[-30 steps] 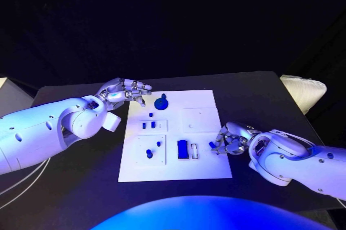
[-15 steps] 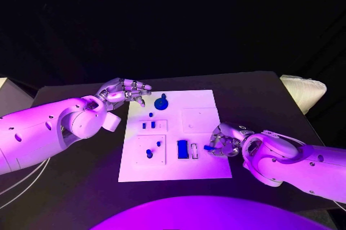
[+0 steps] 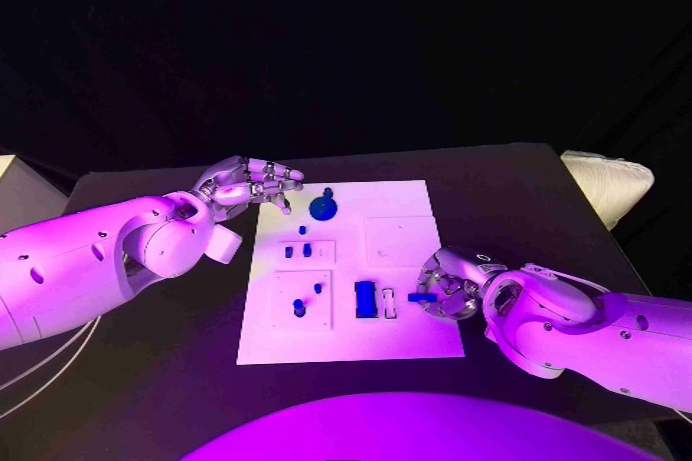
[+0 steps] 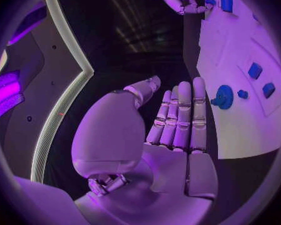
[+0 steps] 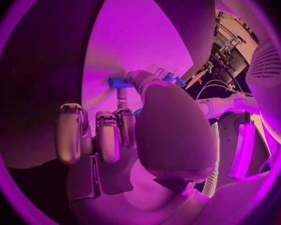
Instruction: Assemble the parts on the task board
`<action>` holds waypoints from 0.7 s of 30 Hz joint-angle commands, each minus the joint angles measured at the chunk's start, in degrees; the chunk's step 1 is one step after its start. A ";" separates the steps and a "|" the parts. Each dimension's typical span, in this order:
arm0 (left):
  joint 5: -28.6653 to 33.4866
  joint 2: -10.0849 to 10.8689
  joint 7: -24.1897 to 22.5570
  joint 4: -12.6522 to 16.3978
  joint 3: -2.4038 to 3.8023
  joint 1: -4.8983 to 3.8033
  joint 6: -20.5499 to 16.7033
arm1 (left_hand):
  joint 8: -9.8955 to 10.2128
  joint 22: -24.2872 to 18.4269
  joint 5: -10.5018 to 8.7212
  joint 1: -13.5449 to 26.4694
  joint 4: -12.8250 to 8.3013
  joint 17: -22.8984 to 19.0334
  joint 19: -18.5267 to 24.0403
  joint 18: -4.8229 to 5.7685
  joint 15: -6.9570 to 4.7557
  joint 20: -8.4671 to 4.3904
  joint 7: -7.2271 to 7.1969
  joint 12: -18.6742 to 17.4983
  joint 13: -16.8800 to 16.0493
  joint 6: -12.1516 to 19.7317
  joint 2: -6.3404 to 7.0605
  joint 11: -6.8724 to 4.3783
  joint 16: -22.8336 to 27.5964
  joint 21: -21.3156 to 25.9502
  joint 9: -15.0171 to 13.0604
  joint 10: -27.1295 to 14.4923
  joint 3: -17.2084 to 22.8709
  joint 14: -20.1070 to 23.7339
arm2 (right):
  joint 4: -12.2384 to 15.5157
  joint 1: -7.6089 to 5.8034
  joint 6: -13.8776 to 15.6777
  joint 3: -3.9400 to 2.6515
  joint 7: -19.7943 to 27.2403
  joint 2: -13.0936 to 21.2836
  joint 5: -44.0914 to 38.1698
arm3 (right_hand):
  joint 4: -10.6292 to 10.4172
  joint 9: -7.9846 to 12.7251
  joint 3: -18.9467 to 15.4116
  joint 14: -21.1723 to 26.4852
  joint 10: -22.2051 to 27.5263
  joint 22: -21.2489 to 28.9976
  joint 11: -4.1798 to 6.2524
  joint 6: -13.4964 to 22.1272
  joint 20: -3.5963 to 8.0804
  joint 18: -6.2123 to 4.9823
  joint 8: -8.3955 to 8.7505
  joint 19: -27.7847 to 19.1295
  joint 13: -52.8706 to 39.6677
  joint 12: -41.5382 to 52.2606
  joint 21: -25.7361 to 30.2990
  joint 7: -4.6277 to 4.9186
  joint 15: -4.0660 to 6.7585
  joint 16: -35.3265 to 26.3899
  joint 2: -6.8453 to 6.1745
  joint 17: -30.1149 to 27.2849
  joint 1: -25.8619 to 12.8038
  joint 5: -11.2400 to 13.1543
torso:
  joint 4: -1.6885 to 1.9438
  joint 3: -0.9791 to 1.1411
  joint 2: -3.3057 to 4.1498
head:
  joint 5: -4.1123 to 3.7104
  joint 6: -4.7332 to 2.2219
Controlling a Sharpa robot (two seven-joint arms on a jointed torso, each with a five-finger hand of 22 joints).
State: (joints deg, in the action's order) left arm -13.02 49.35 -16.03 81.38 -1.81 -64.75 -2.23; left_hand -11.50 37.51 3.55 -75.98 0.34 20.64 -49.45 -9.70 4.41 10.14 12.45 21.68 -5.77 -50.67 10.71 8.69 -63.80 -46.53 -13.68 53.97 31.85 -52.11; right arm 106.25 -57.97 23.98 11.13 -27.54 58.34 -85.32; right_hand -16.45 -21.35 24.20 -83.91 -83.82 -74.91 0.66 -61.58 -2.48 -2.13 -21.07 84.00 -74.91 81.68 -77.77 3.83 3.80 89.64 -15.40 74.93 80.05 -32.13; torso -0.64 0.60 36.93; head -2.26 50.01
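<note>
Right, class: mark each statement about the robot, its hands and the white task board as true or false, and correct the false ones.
1. The right hand pinches a small blue part. True.
2. The left hand rests flat on the middle of the task board. False: it hovers at the board's far left corner, holding nothing, fingers apart.
3. A round blue part lies near the board's far edge. True.
4. The held part is already seated in the board. False: it is above the board's right side, beside the blue rectangular block.
5. The task board lies on a black table. True.
</note>
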 commanded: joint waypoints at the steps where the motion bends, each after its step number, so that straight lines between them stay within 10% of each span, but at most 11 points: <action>1: 0.25 -0.11 -0.61 0.19 0.03 0.01 0.55 | -0.27 -0.09 0.18 0.10 0.18 -0.04 -0.46 -0.83 0.38 0.12 -0.05 0.19 0.06 0.55 -0.16 0.06 -0.22 0.16 0.05 -0.34 0.01 0.16 | 0.52 0.22 -0.58 0.45 -1.44 0.33 3.58 | 1.91 -0.81 2.62 -6.09 -3.39 -12.18 0.18 -0.24 0.57 -0.07 -0.75 2.63 -10.88 0.31 -0.55 -0.23 0.51 0.36 0.49 15.07 -1.42 -0.54 | -0.05 0.00 0.01 | -0.13 -0.01; 8: 0.25 -0.15 -0.59 0.18 0.03 0.01 0.49 | -0.27 -0.09 0.18 0.10 0.18 -0.04 -0.46 -0.83 0.38 0.12 -0.05 0.19 0.06 0.55 -0.16 0.06 -0.22 0.16 0.05 -0.34 0.01 0.16 | 2.92 -1.78 3.35 0.32 0.33 0.96 8.83 | 2.29 -1.64 3.61 -6.09 -3.59 -12.28 0.26 0.05 0.59 0.00 -1.27 2.75 -11.10 0.69 -0.98 -0.37 0.55 0.36 -0.29 15.07 -4.67 2.83 | -0.05 -0.01 -0.02 | -0.12 -0.01; 21: 0.25 -0.14 -0.54 0.26 0.03 0.00 0.44 | -0.27 -0.09 0.18 0.10 0.18 -0.04 -0.46 -0.83 0.38 0.12 -0.05 0.19 0.06 0.55 -0.16 0.06 -0.22 0.16 0.05 -0.34 0.01 0.16 | 3.30 -3.30 2.05 0.30 -2.79 -0.41 14.38 | 0.83 -2.12 3.22 -6.09 -4.27 -12.56 0.42 -0.38 0.67 0.21 -1.65 3.10 -12.05 2.45 -2.13 -0.62 0.66 0.36 0.61 15.07 -8.79 3.80 | -0.04 -0.01 0.01 | 0.17 -0.01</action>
State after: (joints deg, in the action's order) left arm -13.02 49.29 -16.02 81.42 -1.83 -64.75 -2.24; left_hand -11.50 37.52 3.55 -75.98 0.33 20.64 -49.45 -9.70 4.41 10.14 12.45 21.68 -5.78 -50.67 10.71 8.69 -63.79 -46.54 -13.69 53.97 31.86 -52.11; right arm 109.70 -61.24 26.44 11.42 -28.67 58.12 -73.74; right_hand -15.10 -23.32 27.54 -84.12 -83.85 -74.95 0.68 -61.43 -2.05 -2.13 -22.41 84.01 -74.90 83.85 -79.77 3.65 4.01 89.64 -15.08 74.94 71.85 -28.37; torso -0.70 0.61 36.94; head -2.19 50.01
